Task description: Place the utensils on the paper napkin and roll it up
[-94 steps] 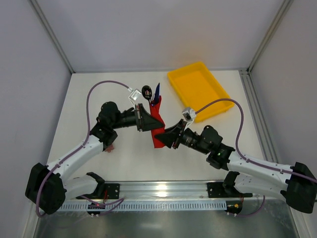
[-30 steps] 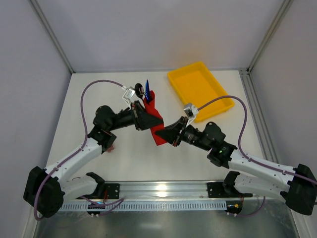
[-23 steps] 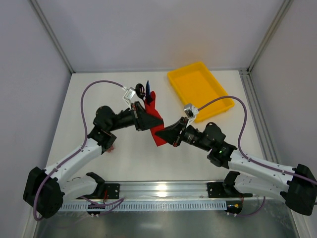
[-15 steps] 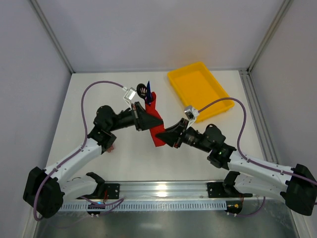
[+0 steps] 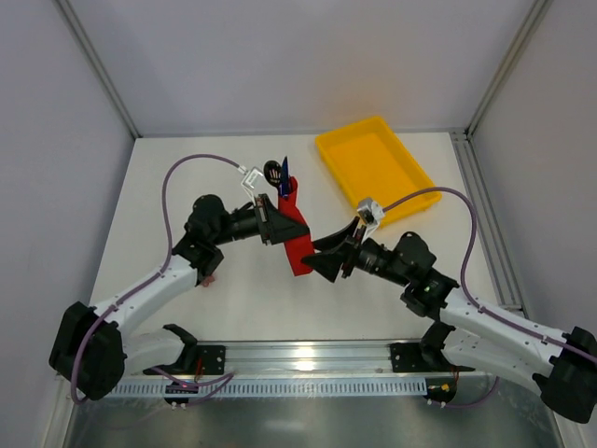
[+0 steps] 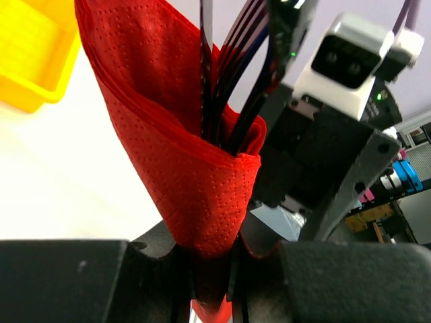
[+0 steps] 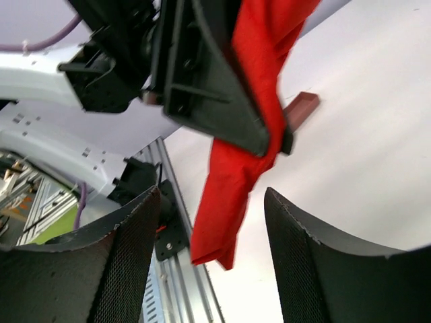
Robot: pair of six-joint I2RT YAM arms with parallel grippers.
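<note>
The paper napkin is a red roll wrapped around the utensils and held off the table. A black spoon head and a blue-purple tip stick out of its far end. My left gripper is shut on the roll's middle. In the left wrist view the napkin rises from between the jaws of my left gripper, with the utensils' handles inside it. My right gripper stands open just right of the lower end. In the right wrist view the napkin's loose tail hangs beyond my right gripper, touching neither finger.
A yellow tray sits at the back right of the table. A small brownish-red block lies by the left arm, also in the right wrist view as the block. The metal rail runs along the near edge.
My right gripper has opened, let go of the napkin's lower end and drawn back to the right. The left gripper keeps its hold and has shifted slightly.
</note>
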